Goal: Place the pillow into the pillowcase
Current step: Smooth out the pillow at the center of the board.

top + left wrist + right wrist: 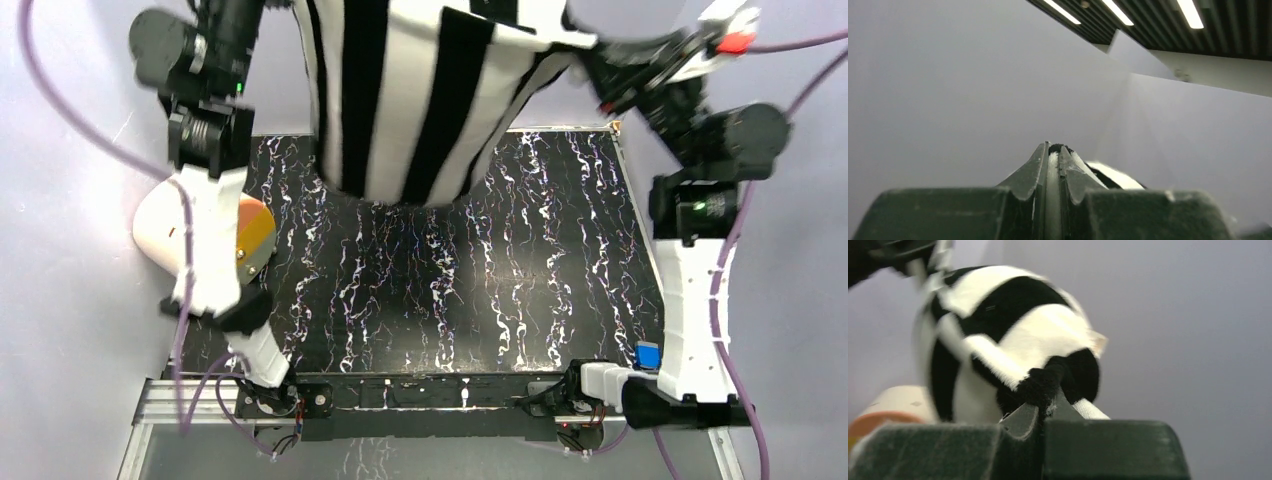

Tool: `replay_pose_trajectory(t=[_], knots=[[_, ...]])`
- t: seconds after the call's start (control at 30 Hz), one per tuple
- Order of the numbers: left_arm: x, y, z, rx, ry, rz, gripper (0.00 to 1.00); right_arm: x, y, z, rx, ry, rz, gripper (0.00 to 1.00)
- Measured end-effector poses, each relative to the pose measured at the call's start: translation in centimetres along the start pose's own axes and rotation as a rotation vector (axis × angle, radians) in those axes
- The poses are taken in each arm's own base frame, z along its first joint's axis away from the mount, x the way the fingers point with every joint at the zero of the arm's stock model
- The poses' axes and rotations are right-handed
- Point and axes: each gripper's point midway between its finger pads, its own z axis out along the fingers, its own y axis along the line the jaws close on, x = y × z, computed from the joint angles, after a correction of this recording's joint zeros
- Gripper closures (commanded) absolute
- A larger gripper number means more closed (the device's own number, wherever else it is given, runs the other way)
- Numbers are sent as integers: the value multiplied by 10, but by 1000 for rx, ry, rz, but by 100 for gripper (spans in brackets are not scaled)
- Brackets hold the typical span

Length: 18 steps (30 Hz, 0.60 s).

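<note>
Pillowcase first: you have the black and white striped sleeve lifted clear above the far half of the marbled tabletop. It is strung between your two grippers, and its rounded lower end hangs over the tabletop's far middle. From above you cannot tell whether that end touches the surface.

The sleeve bulges full and round, both from above and in the right wrist view. The pillow's plain white fabric cannot be told apart from the white stripes, so how much of it is inside is not something you can read here. A pale pointed corner pokes out on the sleeve's far side in the right wrist view. Whether that is pillow or case is unclear, and the view is blurred.

Your left gripper is raised above the tabletop's far left side. Its jaws are pressed together on a thin strip of fabric, with a striped edge of the case showing just beside them.

Your right gripper is up above the tabletop's far right corner. It is pinched tight on a bunched fold of the black stripe.

A cream cylinder with an orange face lies at the tabletop's left edge, partly hidden behind your left arm.
</note>
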Motion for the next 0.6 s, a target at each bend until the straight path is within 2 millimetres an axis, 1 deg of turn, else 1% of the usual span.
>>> replay_pose_trajectory(t=[0.03,0.07,0.1,0.13,0.17,0.2,0.23,0.27,0.3,0.33,0.37,0.4,0.43,0.47,0.5,0.53,0.57,0.6], knots=[[-3,22,19,-16,-30,24,100,16,17,-8,-35,22,64,100],[0,50,33,-39,-37,36,100,33,27,-14,-56,52,115,100],[14,86,42,-79,-5,34,100,56,38,-20,-74,92,168,100],[43,121,45,-129,70,11,100,77,44,-25,-82,140,206,100],[81,153,44,-189,166,-26,100,97,46,-26,-86,193,235,100],[115,173,38,-238,245,-55,100,118,43,-23,-91,244,252,100],[161,187,25,-291,332,-85,100,133,38,-17,-93,285,266,100],[206,185,4,-321,427,-119,100,150,24,-4,-85,335,285,100],[248,170,-18,-322,517,-147,100,160,3,13,-76,357,288,100],[282,145,-39,-302,598,-167,100,169,-26,30,-52,365,285,100],[301,121,-50,-270,641,-172,100,179,-60,45,-18,369,287,100],[307,97,-53,-226,651,-167,100,188,-93,53,19,371,287,100],[300,73,-50,-173,635,-151,100,196,-118,56,51,369,286,100],[285,58,-43,-138,606,-123,100,207,-142,55,83,370,285,100],[265,51,-32,-120,565,-95,100,219,-157,49,117,390,302,100],[237,49,-14,-108,513,-72,100,236,-160,40,140,432,337,100],[213,49,1,-86,480,-81,100,250,-148,33,150,471,363,100],[195,49,17,-51,451,-106,100,270,-122,26,153,515,390,100]])
